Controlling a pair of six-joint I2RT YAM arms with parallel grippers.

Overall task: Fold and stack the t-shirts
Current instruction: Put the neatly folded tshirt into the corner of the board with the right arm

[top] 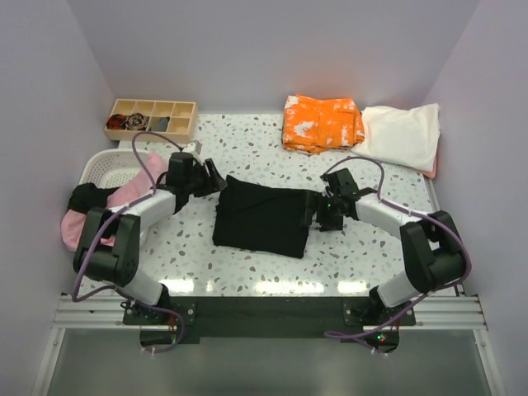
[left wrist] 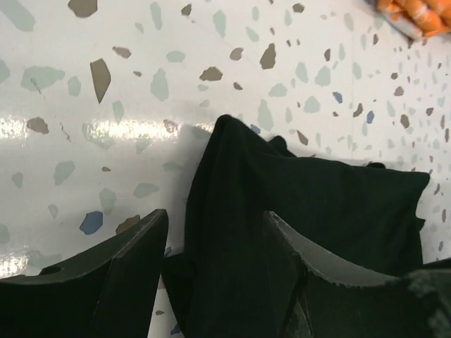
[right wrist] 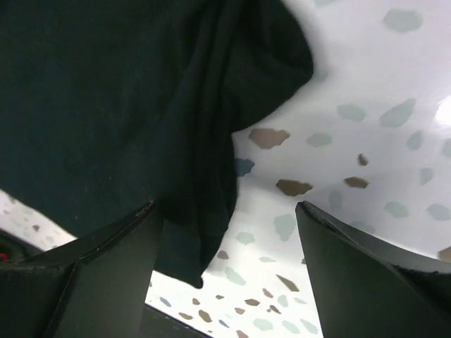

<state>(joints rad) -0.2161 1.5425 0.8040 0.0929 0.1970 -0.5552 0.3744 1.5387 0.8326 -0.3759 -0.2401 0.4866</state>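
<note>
The black t-shirt point(top: 264, 216) lies folded in a rough rectangle at mid-table. My left gripper point(top: 216, 179) is open at its far left corner; in the left wrist view the cloth point(left wrist: 303, 211) runs between the fingers point(left wrist: 127, 267). My right gripper point(top: 314, 211) is open at the shirt's right edge; the right wrist view shows the cloth edge point(right wrist: 211, 176) between the fingers point(right wrist: 352, 267). The orange white-blotched shirt point(top: 320, 123) and the cream shirt point(top: 403, 134) lie folded at the back right. The pink shirt point(top: 124, 198) hangs over the basket.
A white slotted basket point(top: 103, 167) stands at the left with pink and black cloth spilling over it. A wooden compartment tray point(top: 151, 119) sits at the back left. Walls close in on three sides.
</note>
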